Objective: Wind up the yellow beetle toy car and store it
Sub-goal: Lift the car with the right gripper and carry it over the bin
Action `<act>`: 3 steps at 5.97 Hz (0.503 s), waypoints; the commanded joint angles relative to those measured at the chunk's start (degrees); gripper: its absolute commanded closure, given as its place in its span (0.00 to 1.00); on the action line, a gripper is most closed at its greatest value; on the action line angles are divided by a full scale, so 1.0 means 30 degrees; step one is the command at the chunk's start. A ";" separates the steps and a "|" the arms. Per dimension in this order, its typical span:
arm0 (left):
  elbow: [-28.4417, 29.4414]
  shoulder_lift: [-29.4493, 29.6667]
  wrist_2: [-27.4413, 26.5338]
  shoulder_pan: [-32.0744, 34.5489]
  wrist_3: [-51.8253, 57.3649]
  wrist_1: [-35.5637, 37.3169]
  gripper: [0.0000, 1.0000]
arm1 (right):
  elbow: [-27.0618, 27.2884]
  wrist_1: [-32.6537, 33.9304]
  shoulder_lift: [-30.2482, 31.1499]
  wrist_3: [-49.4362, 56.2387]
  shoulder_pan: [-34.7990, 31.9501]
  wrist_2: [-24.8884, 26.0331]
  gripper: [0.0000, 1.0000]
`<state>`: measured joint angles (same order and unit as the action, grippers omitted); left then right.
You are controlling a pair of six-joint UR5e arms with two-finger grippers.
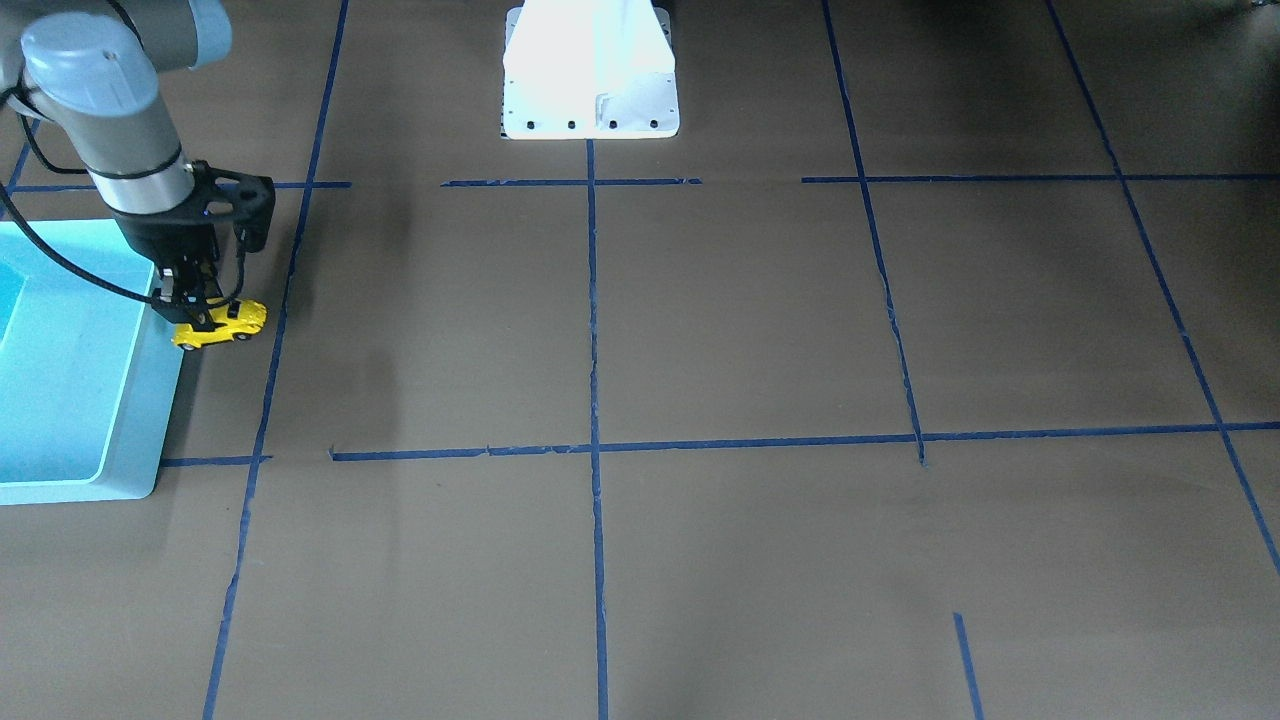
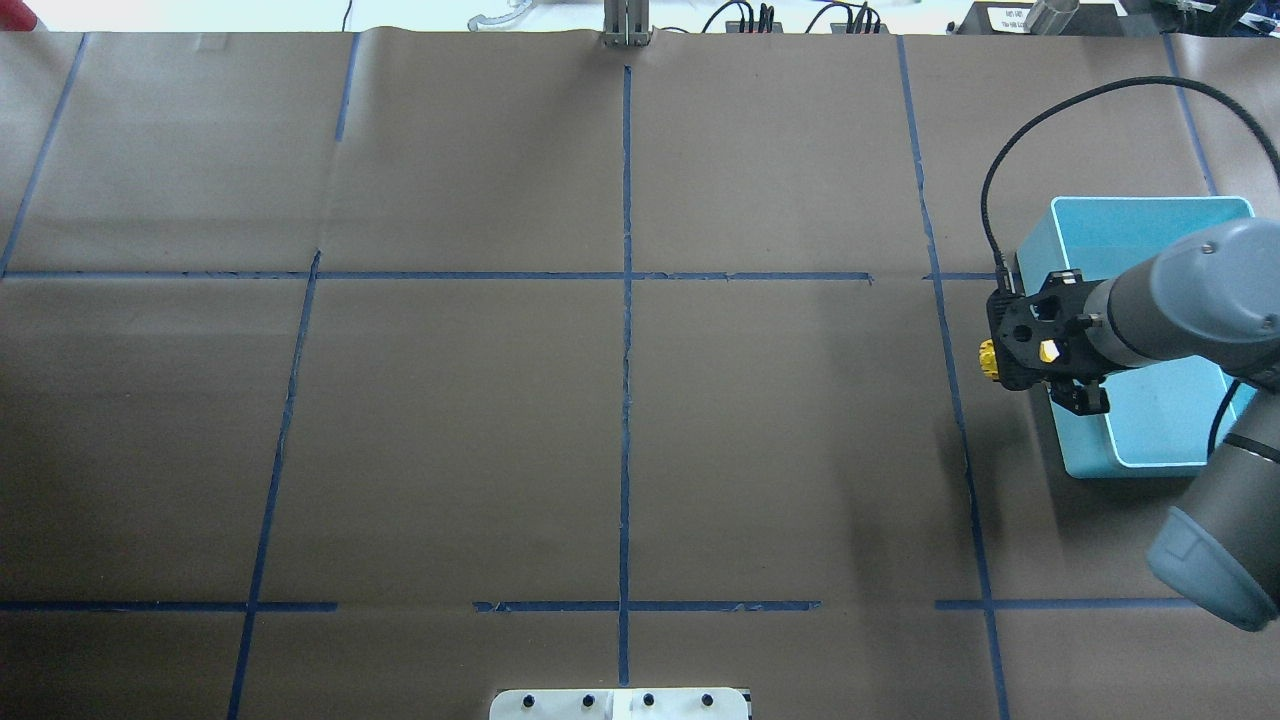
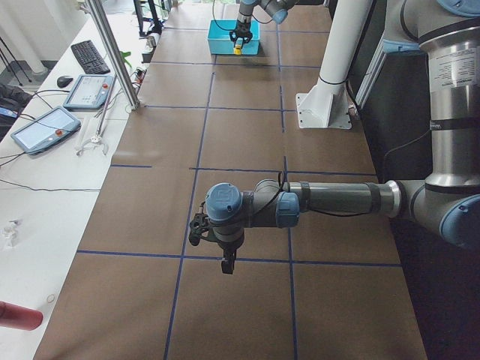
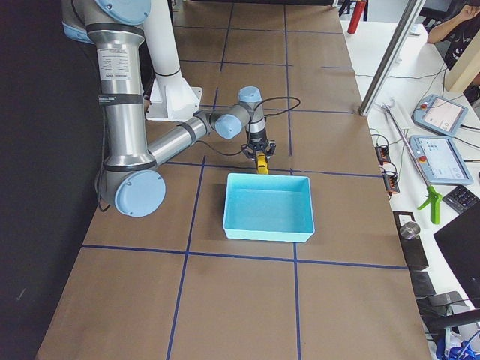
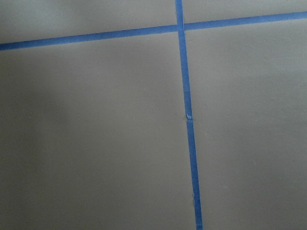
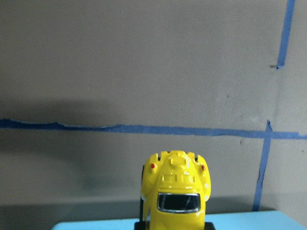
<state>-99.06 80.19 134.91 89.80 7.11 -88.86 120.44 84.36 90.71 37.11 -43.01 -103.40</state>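
My right gripper (image 1: 203,316) is shut on the yellow beetle toy car (image 1: 222,326), fingers pointing down. It holds the car just outside the side wall of the light blue bin (image 1: 150,420), about level with the rim. The right wrist view shows the yellow beetle toy car (image 6: 176,191) from above and behind, with the bin's rim (image 6: 96,225) at the bottom edge. From overhead only the car's end (image 2: 988,360) shows beyond the gripper mount. My left gripper (image 3: 227,264) hangs over the table far from the bin; I cannot tell whether it is open or shut.
The bin (image 2: 1150,230) stands at the table's right end, and nothing shows inside it. The white robot base (image 1: 590,75) is at mid-table on the robot's side. Blue tape lines (image 1: 592,300) cross the brown table. Tablets and cables lie on a side bench (image 4: 439,150).
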 commanded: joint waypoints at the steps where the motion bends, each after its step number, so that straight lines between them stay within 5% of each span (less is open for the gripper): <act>1: -0.0026 -0.0011 -0.0001 0.0009 0.0002 0.0000 0.00 | 0.2215 0.1376 0.1229 0.0051 -0.1503 -0.1931 1.00; 3: -0.0026 0.0048 0.0029 -0.0021 0.0002 0.0000 0.00 | 0.1665 0.1530 0.1753 0.2809 -0.2419 -0.2361 1.00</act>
<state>-99.14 80.25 134.98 89.76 7.12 -88.86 126.35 88.70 95.00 40.15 -49.08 -110.13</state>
